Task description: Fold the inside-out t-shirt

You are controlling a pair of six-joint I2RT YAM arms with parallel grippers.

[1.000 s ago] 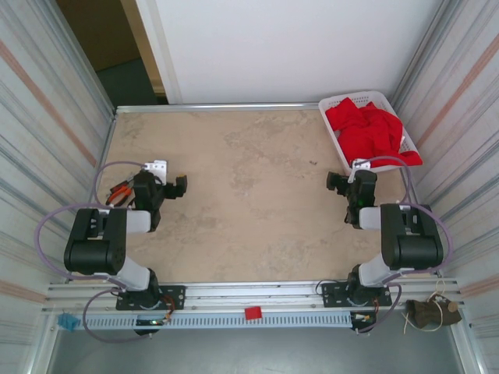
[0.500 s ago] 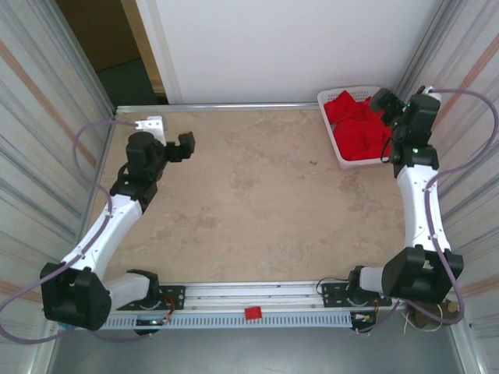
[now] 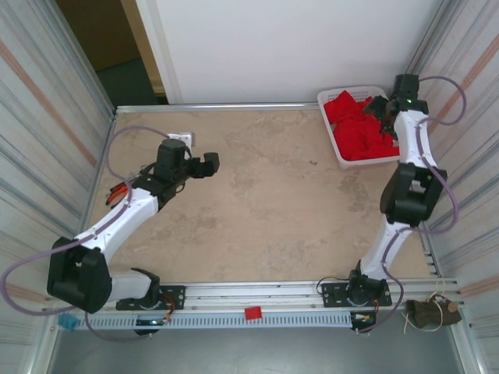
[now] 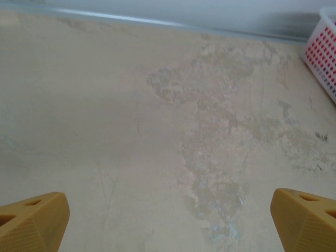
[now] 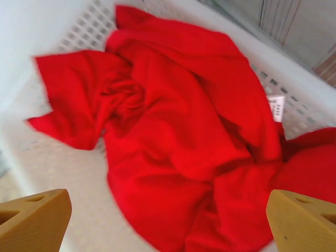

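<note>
The inside-out t-shirt (image 3: 355, 131) is a bright red crumpled heap in the white basket (image 3: 327, 117) at the table's back right corner. My right gripper (image 3: 380, 117) hangs over the basket, just above the cloth. In the right wrist view the t-shirt (image 5: 184, 147) spreads below the right gripper (image 5: 168, 226), whose yellow fingertips (image 5: 32, 220) stand wide apart and open with nothing between them. A white label (image 5: 275, 107) shows on the cloth. My left gripper (image 3: 210, 165) hovers open over bare table at the left middle; the left wrist view has it (image 4: 168, 223) above mottled tabletop.
Orange-handled pliers (image 3: 117, 193) lie at the table's left edge and a white bracket (image 3: 181, 139) is mounted on the left arm's wrist. Corrugated walls close in both sides. The basket's corner (image 4: 323, 58) shows in the left wrist view. A metal rail (image 3: 249, 292) runs along the near edge.
The right arm has stretched from near its base to the back corner and now holds its gripper over the basket. The left arm has extended forward and right toward the table's middle.
</note>
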